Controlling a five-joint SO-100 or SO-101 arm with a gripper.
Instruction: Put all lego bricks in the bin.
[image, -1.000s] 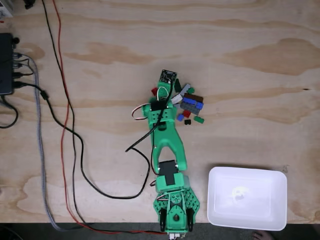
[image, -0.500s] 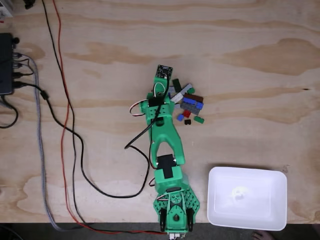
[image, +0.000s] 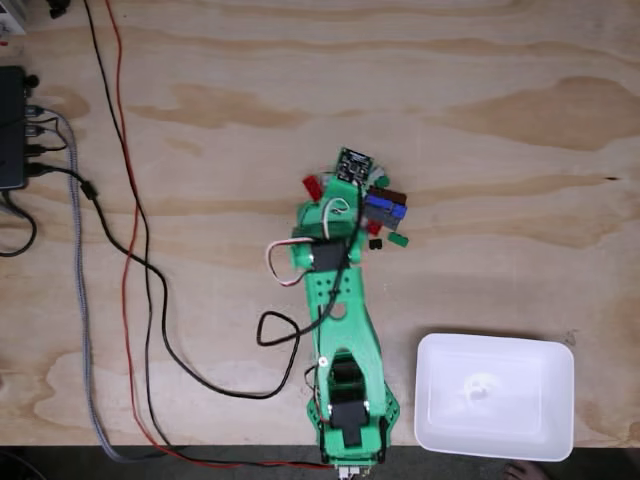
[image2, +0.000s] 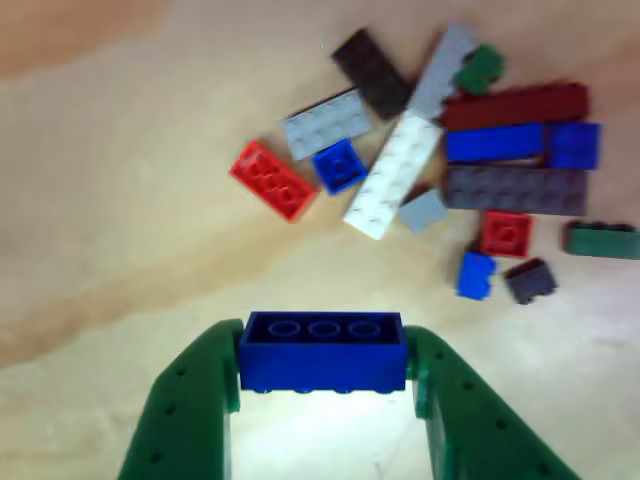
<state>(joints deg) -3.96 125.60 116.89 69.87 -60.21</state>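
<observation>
Above the surface (image2: 90, 200), end effector (image2: 322, 375) clamps a blue brick (image2: 322, 352), upside down; remaining lego bricks (image2: 440, 150) scattered beyond, bin (image: 494, 395) well apart.

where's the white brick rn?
In the other view the white brick lies mid-pile, slanted, between the small blue brick on its left and the dark grey brick on its right.

bricks: loose mixed-colour pile (image2: 440, 150) on the wood, one blue brick (image2: 322, 352) lifted, upside down
bin: white tray (image: 494, 396), apart from pile
</observation>
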